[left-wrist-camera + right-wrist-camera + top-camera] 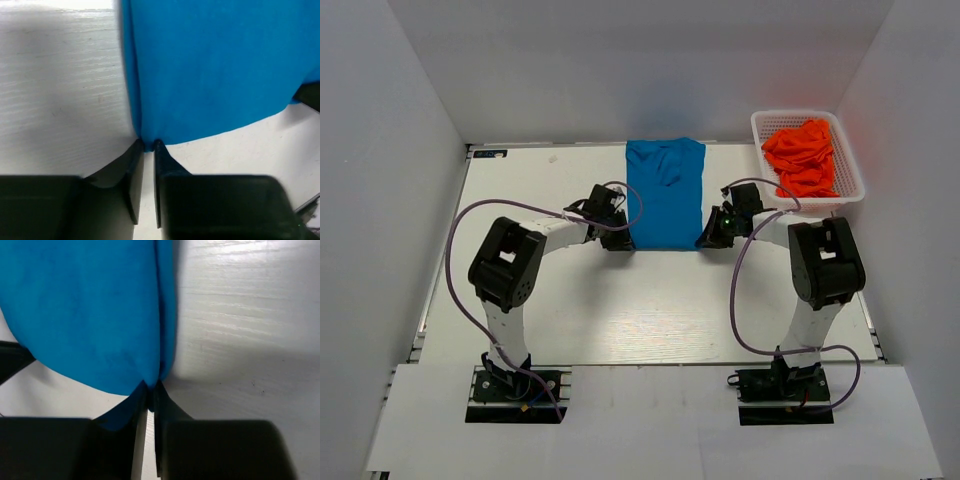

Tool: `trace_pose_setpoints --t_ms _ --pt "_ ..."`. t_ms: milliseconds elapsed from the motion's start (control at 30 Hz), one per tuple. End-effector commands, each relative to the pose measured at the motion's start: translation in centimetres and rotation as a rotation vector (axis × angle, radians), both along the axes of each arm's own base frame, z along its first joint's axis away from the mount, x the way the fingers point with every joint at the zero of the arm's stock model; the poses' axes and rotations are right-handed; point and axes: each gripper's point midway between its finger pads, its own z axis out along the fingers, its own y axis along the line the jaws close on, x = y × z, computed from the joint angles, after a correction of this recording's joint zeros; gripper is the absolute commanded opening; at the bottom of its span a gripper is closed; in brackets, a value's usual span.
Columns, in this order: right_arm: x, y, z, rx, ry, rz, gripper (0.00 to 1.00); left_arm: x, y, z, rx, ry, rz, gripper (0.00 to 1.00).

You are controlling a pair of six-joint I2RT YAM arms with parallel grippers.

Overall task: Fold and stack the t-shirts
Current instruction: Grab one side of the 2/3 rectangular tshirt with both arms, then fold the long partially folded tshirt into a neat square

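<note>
The blue t-shirt (666, 190) lies as a long narrow folded strip down the middle of the white table, collar end far. My left gripper (619, 243) is shut on its near left corner; the left wrist view shows the blue fabric (210, 65) pinched at the fingertips (147, 145). My right gripper (707, 242) is shut on the near right corner, with the fabric (85, 310) pinched between its tips (151, 386). The orange-red t-shirts (804, 156) lie bunched in the basket at the far right.
The white mesh basket (854, 186) stands at the table's far right corner, close behind my right arm. White walls close in the table on three sides. Both arms' cables loop over the near half of the table.
</note>
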Motion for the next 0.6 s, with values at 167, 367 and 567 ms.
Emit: trace_pose_setpoints --t_ms 167,367,567 --pt "-2.1 0.2 0.7 0.013 0.012 0.042 0.00 -1.0 -0.5 2.1 -0.027 -0.002 -0.027 0.00" --pt "-10.2 -1.2 2.8 -0.035 0.116 0.102 0.00 -8.0 2.8 5.7 -0.012 0.036 -0.005 0.00" --pt "-20.5 -2.1 8.3 0.023 0.146 0.155 0.00 -16.9 4.5 11.3 -0.138 0.095 -0.039 0.00"
